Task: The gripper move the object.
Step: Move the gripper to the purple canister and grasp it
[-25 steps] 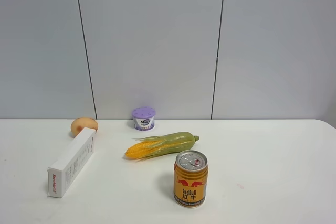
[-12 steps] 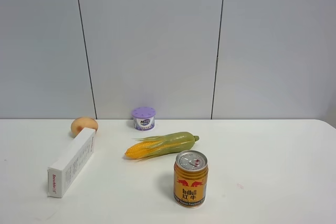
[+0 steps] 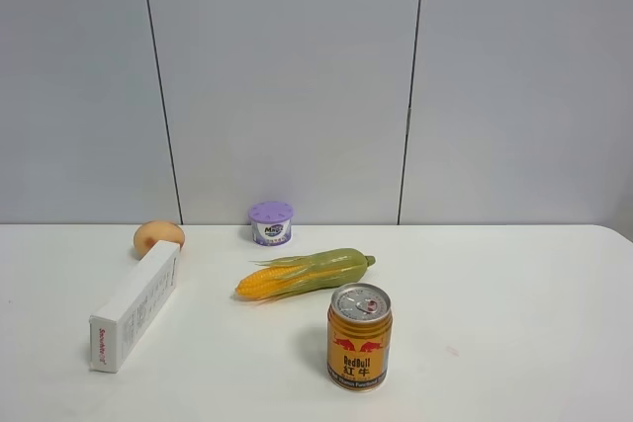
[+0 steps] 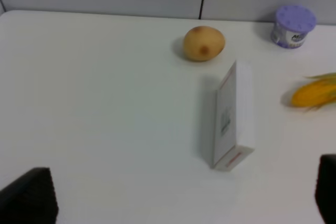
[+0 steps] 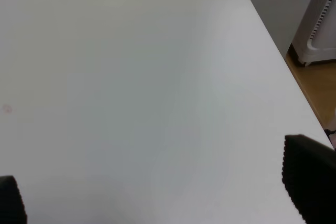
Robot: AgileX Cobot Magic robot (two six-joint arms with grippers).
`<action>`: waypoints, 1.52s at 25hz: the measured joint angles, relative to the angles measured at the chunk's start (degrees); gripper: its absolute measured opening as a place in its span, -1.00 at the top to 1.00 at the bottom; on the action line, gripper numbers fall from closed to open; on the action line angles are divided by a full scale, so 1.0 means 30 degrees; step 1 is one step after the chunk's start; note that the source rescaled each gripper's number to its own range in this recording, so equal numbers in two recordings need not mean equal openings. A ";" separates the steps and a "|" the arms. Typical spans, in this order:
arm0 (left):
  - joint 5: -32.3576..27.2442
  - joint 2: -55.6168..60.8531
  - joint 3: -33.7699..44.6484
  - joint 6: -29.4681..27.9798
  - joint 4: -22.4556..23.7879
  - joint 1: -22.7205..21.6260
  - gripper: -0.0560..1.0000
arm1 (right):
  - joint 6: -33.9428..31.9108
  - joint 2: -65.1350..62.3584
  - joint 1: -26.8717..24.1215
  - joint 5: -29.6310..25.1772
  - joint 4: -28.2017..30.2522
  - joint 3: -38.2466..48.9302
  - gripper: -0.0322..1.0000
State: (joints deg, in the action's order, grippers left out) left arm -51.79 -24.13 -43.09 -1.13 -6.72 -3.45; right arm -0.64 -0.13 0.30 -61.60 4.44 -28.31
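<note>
The small round tub [image 3: 271, 223] with a lavender dotted lid stands at the back of the white table [image 3: 514, 323], close to the wall. It also shows in the left wrist view [image 4: 295, 25], far from the fingers. My left gripper [image 4: 176, 198] is open and empty; only its black fingertips [image 4: 29, 195] show at the frame's corners. My right gripper [image 5: 157, 192] is open and empty over bare table, with its fingertips [image 5: 310, 174] wide apart. Neither gripper shows in the exterior view.
A gold Red Bull can [image 3: 359, 336] stands at the front middle. A corn cob [image 3: 302, 273] lies between the can and the tub. A long white box [image 3: 135, 305] and a brown potato [image 3: 158, 236] sit on the left. The table's right edge [image 5: 273, 51] shows in the right wrist view.
</note>
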 joint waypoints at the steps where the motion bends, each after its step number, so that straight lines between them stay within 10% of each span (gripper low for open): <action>1: 0.0569 -0.1103 -0.0509 0.0000 -0.0269 0.0000 -1.00 | 0.0000 0.0000 0.0000 0.0000 0.0000 0.0000 -1.00; 10: 0.6143 -0.9472 -0.2489 0.0831 -0.2732 0.0293 -1.00 | 0.0000 0.0000 0.0000 0.0000 0.0000 0.0000 -1.00; 27: 1.3835 -2.1370 -0.6724 0.1202 -0.2518 0.8155 -1.00 | 0.0000 0.0000 0.0000 0.0000 0.0000 0.0000 -1.00; 38: 1.9371 -2.6773 -0.7019 0.1204 -0.1223 0.9546 -1.00 | 0.0000 0.0000 0.0000 0.0000 0.0000 0.0000 -1.00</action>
State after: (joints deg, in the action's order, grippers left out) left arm 6.33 -104.44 -64.15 2.48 -10.39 25.19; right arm -0.64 -0.13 0.30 -61.60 4.44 -28.31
